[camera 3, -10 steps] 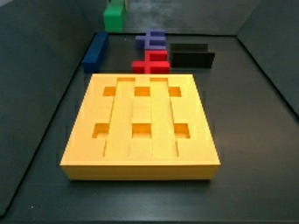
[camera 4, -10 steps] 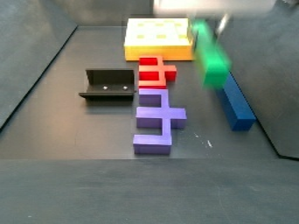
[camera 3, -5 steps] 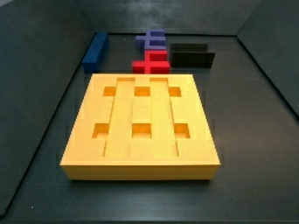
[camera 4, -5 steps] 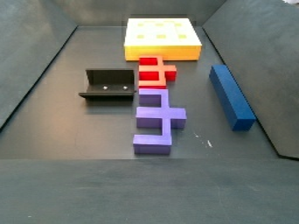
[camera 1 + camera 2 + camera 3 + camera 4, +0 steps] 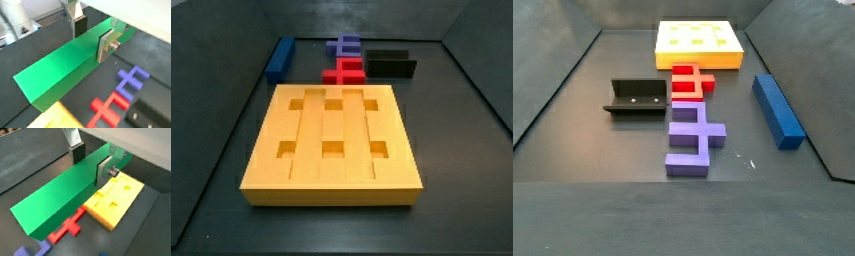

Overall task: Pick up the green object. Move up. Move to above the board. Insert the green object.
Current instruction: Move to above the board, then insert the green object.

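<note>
- In both wrist views the gripper (image 5: 90, 31) is high above the floor and squeezes the green object (image 5: 63, 70) between its 2 silver fingers (image 5: 105, 46).
- In a wrist view the board (image 5: 117, 197) shows below the bar, next to a red piece (image 5: 67, 225).
- In both side views the gripper and bar are out of sight. The board (image 5: 334, 135) sits empty, with the blue bar (image 5: 778, 108) still on the floor.
- I think the step is moving over the board. Next, line the bar up with a long groove.

You see a dark grey, matte floor (image 5: 458, 185) in both side views. Dark grey walls (image 5: 547, 50) stand around it on the sides. The light is soft and even.
</note>
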Controlling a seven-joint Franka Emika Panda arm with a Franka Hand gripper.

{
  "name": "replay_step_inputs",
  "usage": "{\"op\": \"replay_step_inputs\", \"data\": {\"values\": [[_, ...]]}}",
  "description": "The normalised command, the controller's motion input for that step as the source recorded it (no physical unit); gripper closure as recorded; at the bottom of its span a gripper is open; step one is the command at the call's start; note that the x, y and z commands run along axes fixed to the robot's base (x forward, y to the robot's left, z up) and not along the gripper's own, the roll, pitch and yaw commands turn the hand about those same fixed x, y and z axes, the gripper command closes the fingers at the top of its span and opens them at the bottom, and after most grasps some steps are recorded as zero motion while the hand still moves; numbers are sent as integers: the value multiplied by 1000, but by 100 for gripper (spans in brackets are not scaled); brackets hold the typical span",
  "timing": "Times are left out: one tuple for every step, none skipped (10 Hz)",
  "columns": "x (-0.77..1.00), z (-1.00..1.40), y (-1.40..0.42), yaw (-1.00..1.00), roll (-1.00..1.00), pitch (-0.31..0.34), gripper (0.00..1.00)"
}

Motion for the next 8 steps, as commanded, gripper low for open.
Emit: {"op": "replay_step_inputs", "data": {"values": [[481,170,-1400,-1,21,186,100],[516,182,-1400,9,-1,155,100],[533,184,-1400,13,4,149,100],[356,116,-821,13,20,147,100],[241,78,-485,10,35,136,100],[125,46,-201,7,48,102,100],[0,-217,0,0,-50,0,100],[-71,-349,0,0,-81,-74,100]]}}
